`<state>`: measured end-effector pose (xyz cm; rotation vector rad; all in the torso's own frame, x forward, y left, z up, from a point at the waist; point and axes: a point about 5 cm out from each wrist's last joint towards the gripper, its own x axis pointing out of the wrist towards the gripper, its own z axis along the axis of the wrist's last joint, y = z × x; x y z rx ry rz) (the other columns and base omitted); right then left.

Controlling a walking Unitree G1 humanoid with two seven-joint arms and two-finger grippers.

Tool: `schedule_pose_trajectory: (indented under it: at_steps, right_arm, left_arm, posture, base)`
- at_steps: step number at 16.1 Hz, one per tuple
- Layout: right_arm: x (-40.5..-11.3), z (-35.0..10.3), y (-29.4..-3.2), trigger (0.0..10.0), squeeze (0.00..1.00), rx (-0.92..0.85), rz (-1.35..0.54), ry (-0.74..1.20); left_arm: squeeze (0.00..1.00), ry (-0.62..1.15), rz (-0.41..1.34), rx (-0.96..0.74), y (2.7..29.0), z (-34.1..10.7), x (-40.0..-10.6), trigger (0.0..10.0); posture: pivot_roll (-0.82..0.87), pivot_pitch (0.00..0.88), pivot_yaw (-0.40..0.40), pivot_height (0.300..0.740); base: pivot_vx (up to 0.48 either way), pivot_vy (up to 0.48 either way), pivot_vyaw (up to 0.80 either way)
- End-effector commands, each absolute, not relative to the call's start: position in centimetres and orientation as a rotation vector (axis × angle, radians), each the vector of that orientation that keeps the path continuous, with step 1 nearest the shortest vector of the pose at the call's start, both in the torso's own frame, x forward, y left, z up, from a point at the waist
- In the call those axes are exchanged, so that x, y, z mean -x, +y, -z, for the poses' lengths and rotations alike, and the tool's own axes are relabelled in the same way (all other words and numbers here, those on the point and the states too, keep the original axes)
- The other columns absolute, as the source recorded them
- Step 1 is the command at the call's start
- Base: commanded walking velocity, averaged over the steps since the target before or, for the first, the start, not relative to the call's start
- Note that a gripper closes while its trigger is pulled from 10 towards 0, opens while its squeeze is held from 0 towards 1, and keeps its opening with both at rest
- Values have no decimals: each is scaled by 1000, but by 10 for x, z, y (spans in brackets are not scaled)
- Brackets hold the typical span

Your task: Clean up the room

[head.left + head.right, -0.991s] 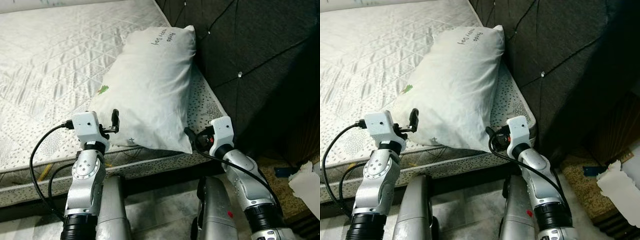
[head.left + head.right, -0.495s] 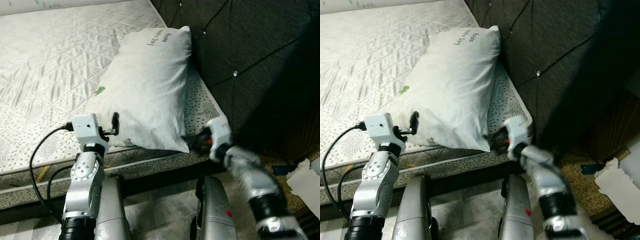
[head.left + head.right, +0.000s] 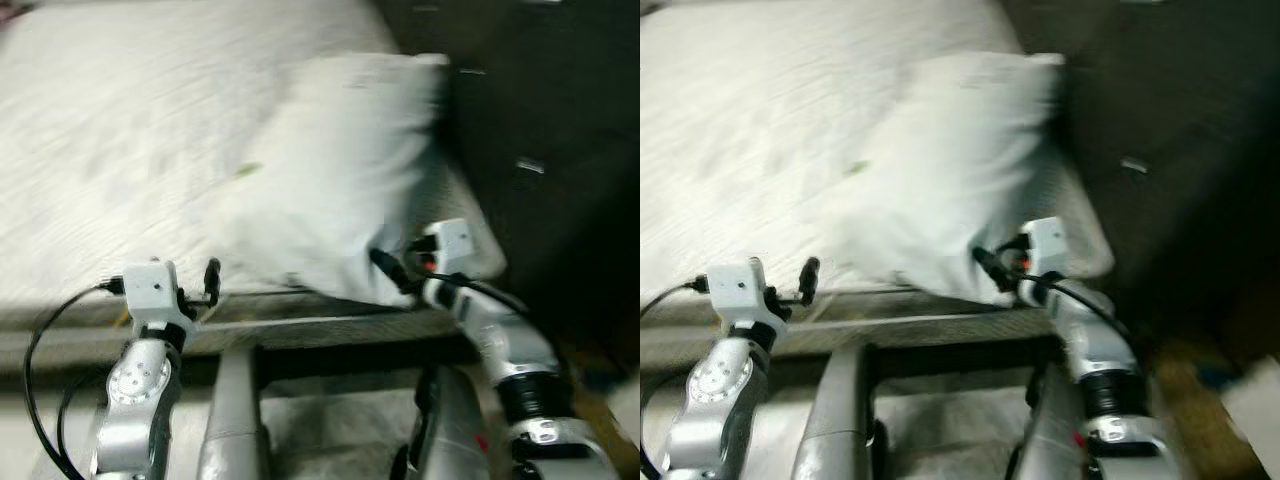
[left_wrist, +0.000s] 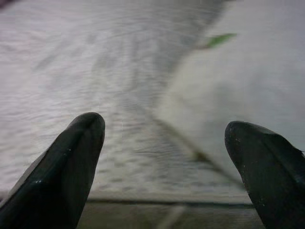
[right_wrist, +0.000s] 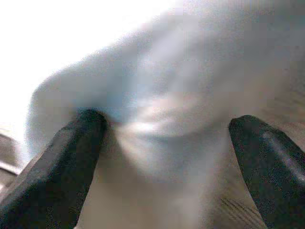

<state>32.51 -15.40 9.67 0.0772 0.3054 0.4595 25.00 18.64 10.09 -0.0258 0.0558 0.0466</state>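
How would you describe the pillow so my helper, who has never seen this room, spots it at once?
Start at the bare white mattress and follow it to the dark headboard. At that corner lies the white pillow, long and plump. It has a small green mark near one side, and the right gripper touches its near corner.

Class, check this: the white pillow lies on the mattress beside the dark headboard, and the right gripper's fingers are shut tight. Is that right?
Not quite. The pillow does lie on the mattress beside the headboard, but the right gripper is open, fingers spread against the pillow, as the right wrist view shows.
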Motion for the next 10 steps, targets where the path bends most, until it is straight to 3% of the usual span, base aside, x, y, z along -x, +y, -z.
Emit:
schedule_pose_trajectory:
  at_steps: [1,6,10]
  right_arm:
    - [-325,-96,-158,10000,0,-31,-431,328]
    - [-326,-99,-179,10000,0,-29,-372,369]
    - [-309,-108,-182,10000,0,-35,-559,452]
  left_arm:
    - [0,38,-36,19,182,-108,-255,10000]
    - [0,42,-10,25,178,-110,-260,10000]
    - [0,49,-3,30,177,-111,-262,10000]
  posture:
    - [32,86,35,526]
    - [17,92,55,526]
    - [12,92,57,526]
  base:
    - [0,0,0]
    - [0,0,0]
    - [0,0,0]
